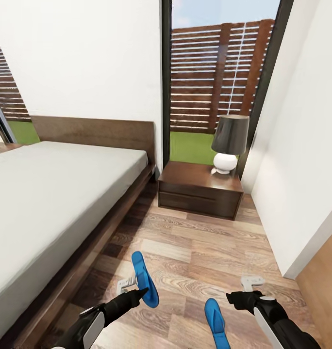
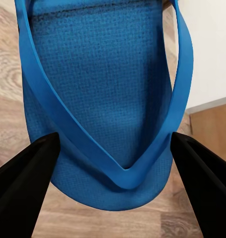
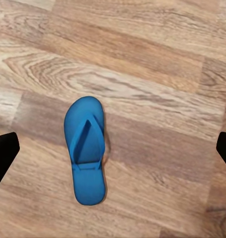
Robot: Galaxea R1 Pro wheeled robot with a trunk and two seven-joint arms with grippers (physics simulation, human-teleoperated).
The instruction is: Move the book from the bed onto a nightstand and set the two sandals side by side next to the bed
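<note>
Looking for writing, we found none readable on anything. Our left tool (image 1: 132,288) was clamped on one bright blue sandal (image 1: 145,277), lifted and tilted above the plank floor (image 1: 200,242) beside the bed (image 1: 49,194); its textured sole and thin thong straps (image 2: 113,168) sat between the dark fingers (image 2: 24,183). Our right tool (image 1: 251,286) stood spread apart over the second sandal (image 3: 85,148), lying flat on the floor. The nightstand (image 1: 200,191) carried a lamp (image 1: 228,143).

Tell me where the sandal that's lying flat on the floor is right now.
In the head view the flat sandal lies on the wood floor just left of the right tool, right of the other sandal at the left tool.
</note>
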